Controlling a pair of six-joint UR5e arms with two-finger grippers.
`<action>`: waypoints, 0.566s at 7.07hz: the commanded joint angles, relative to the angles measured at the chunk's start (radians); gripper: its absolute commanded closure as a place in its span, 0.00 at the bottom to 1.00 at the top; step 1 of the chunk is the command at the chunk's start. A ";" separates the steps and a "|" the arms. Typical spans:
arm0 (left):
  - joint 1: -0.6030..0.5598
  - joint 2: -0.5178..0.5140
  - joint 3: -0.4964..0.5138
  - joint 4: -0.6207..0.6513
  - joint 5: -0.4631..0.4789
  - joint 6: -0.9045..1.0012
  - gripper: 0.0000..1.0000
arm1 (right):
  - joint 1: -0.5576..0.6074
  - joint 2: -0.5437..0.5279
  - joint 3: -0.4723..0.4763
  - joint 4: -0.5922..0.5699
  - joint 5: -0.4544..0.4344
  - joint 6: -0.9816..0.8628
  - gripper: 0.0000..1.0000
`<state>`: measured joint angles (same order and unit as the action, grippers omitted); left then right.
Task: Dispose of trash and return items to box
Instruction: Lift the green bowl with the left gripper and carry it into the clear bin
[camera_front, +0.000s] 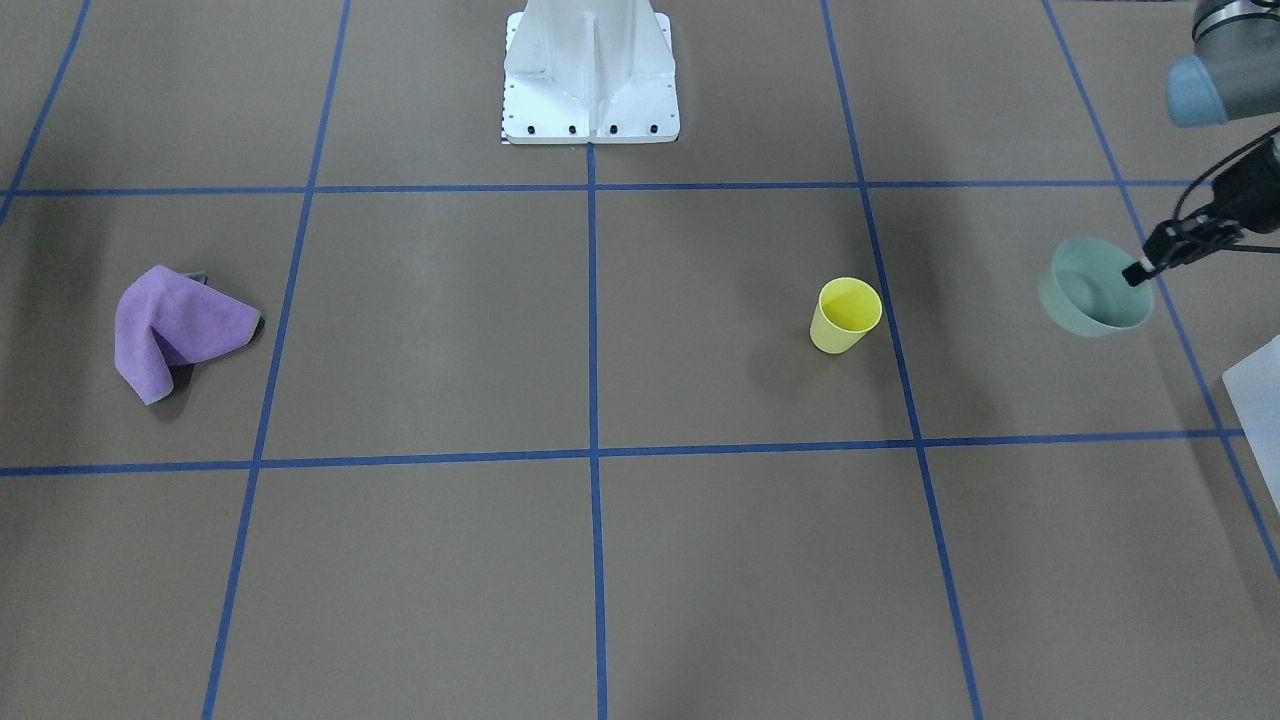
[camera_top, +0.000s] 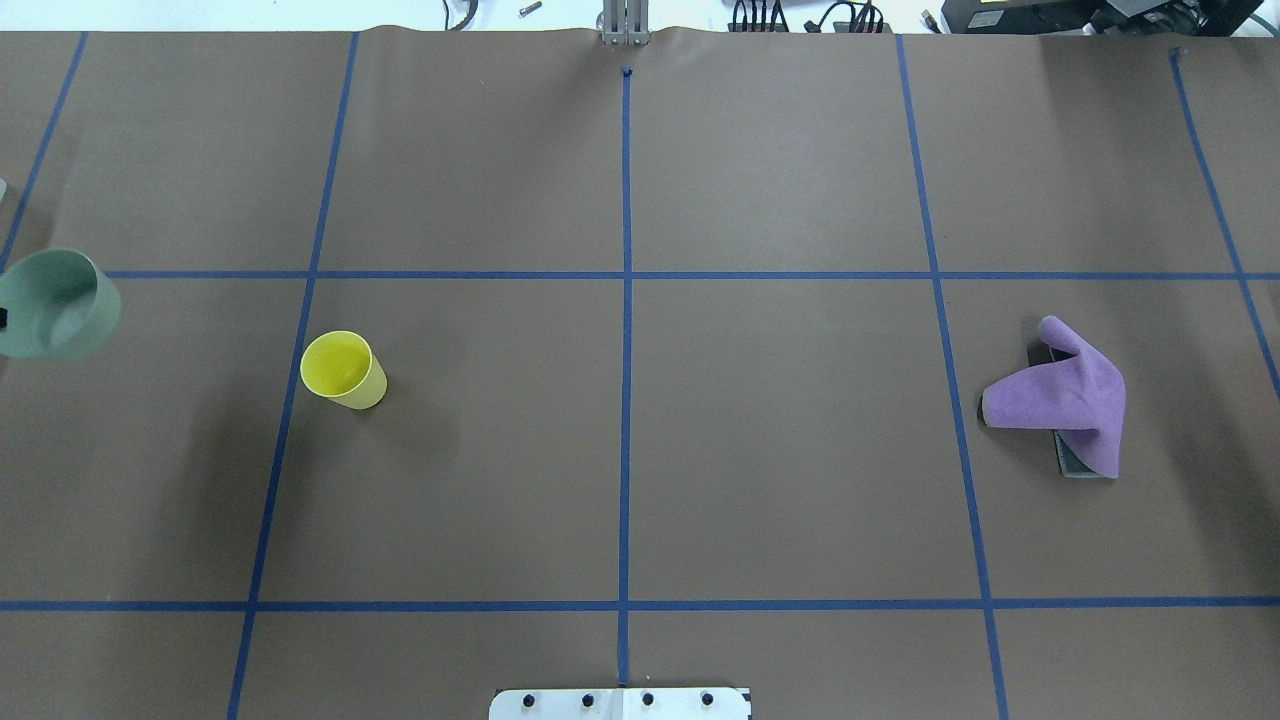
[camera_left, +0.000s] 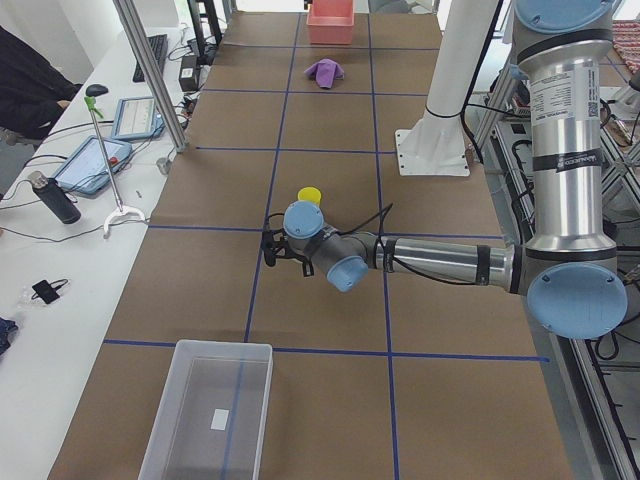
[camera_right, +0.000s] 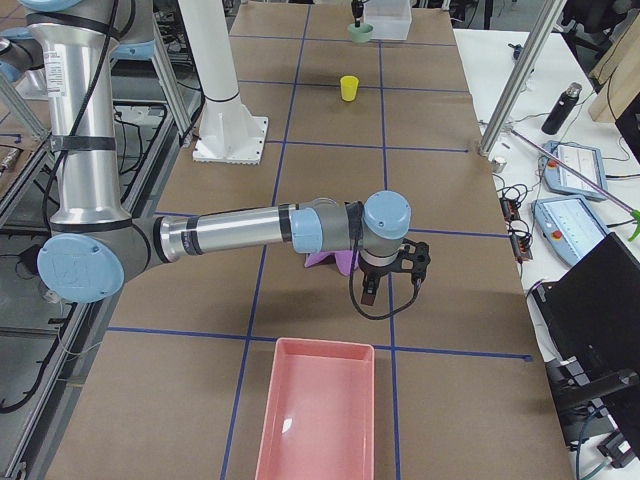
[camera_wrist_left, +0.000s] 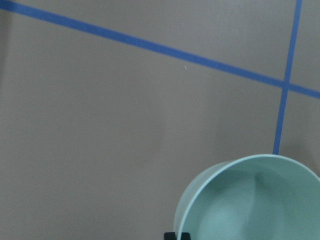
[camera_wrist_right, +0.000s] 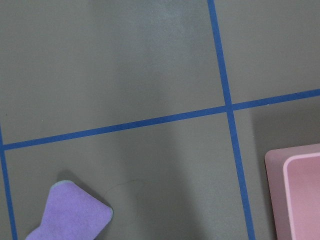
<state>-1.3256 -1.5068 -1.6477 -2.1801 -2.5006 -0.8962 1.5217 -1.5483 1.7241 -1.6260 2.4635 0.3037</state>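
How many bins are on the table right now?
2: the frosted white box at the robot's left end, and the pink bin at its right end. None seems hidden.

Pale grey-green round plastic bowl (camera_wrist_left: 250, 205) fills lower right, open side toward camera, inside bare, cut off by frame. Black fingertip (camera_wrist_left: 176, 236) at bowl rim, bottom edge. Brown paper counter (camera_wrist_left: 100, 130) behind. Blue tape lines (camera_wrist_left: 150, 46) cross upper right; one runs down to bowl rim.

Blue tape lines (camera_front: 592, 320) cross the table (camera_front: 430, 330) (brown paper).
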 joint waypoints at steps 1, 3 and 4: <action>-0.183 -0.123 0.156 0.122 -0.001 0.159 1.00 | 0.000 -0.001 0.002 0.002 -0.003 0.000 0.00; -0.324 -0.221 0.292 0.268 0.002 0.296 1.00 | 0.000 0.001 0.005 0.002 -0.003 0.000 0.00; -0.352 -0.252 0.357 0.334 0.006 0.377 1.00 | 0.000 0.001 0.003 0.002 -0.003 0.000 0.00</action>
<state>-1.6203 -1.7090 -1.3775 -1.9321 -2.4978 -0.6205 1.5217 -1.5480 1.7276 -1.6246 2.4606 0.3037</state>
